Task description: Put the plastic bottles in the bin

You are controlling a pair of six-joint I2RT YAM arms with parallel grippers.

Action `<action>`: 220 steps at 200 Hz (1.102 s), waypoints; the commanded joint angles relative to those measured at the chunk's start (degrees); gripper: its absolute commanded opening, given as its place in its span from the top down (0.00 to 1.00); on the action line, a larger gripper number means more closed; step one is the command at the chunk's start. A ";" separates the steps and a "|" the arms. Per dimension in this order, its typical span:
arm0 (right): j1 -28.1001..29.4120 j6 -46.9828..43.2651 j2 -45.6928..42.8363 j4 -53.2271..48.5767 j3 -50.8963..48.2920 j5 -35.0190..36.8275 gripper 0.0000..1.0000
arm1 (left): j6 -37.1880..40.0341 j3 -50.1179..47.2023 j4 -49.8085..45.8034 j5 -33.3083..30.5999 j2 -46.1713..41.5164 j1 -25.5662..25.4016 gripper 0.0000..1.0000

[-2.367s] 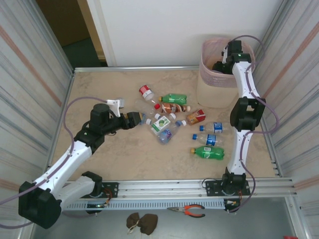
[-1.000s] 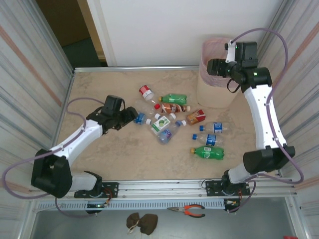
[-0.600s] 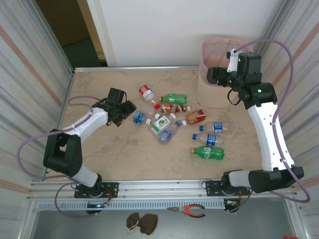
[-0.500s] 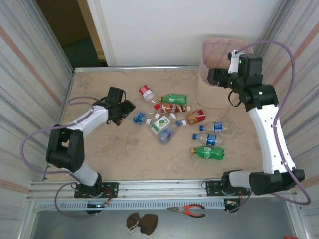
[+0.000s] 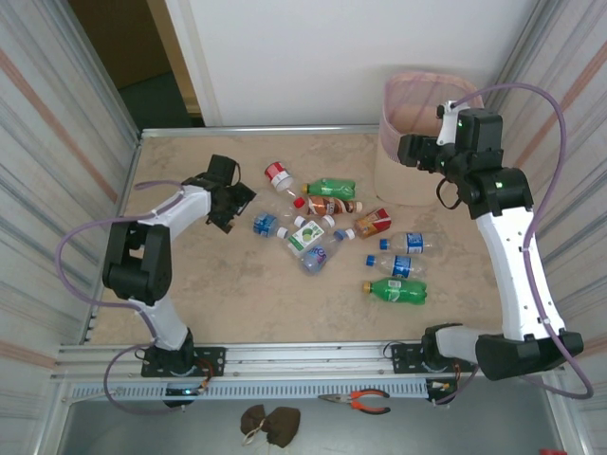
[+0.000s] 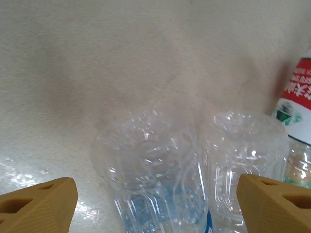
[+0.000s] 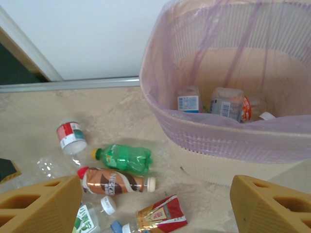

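Several plastic bottles lie in a cluster mid-table: a red-labelled one (image 5: 277, 174), a green one (image 5: 332, 187), a brown one (image 5: 327, 205) and a green one nearer the front (image 5: 396, 290). My left gripper (image 5: 235, 202) is open at the cluster's left edge. In the left wrist view the ends of two clear bottles (image 6: 150, 165) (image 6: 248, 155) lie between its spread fingers (image 6: 39, 204), ungripped. My right gripper (image 5: 410, 152) hangs open and empty in front of the pink bin (image 5: 398, 180). Bottles (image 7: 226, 104) rest inside the bin (image 7: 218, 131).
Corrugated walls close in on both sides. A metal rail (image 5: 313, 355) runs along the table's front edge, with pliers (image 5: 356, 401) lying below it. A clear bottle with a blue label lies among the bottles. Bare tabletop lies to the left and front of the cluster.
My left arm has come down, its gripper nearing the clear bottles and opening wider. My right gripper has come out from over the bin to its front side.
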 commanded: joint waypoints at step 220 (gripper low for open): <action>2.52 1.25 -4.07 -0.18 -4.00 -0.41 0.21 | -2.84 -5.39 4.84 5.39 -2.43 1.00 0.37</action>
